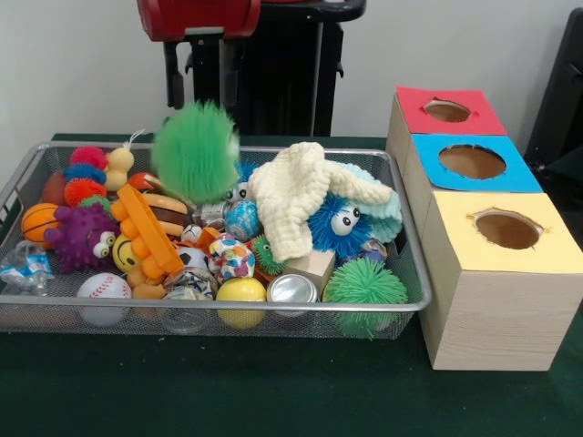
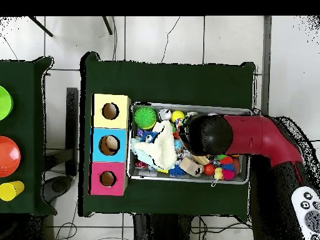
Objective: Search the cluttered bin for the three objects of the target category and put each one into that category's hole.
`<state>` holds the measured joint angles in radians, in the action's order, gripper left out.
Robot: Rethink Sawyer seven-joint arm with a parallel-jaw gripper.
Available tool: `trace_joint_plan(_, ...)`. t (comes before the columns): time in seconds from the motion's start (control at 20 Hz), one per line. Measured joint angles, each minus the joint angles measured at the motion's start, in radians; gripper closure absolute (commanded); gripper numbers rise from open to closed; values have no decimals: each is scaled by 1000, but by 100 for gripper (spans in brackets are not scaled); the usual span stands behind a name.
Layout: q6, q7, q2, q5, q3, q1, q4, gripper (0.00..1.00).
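The cluttered bin [image 1: 18, 177] is a silver wire-mesh basket heaped with toys, balls and a cream cloth [image 1: 296, 196]; it also shows in the overhead view [image 2: 134, 170]. My gripper [image 1: 200, 102] hangs over the bin's back middle. It is shut on the top of a green fluffy ball [image 1: 196, 155], which hangs just above the pile. In the overhead view the gripper's black top covers the ball. To the right of the bin stands a row of wooden boxes with a red-topped hole [image 1: 446, 111], a blue-topped hole [image 1: 472, 161] and a yellow-topped hole [image 1: 507, 229].
The bin holds a green spiky ball [image 1: 364, 287], a blue fuzzy toy with eyes [image 1: 335, 223], a purple spiky toy [image 1: 80, 235], a baseball [image 1: 103, 289], a small basketball [image 1: 38, 221] and a silver can [image 1: 292, 289]. In the overhead view a second table at the left carries coloured bowls [image 2: 7, 155].
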<state>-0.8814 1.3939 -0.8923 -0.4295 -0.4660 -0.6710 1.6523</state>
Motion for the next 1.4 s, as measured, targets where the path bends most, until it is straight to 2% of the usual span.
trace_joint_plan(1.05,0,0,1,21,4,-1,-6,0)
trace_joint_plan(1.4,0,0,14,20,4,-29,-11,0)
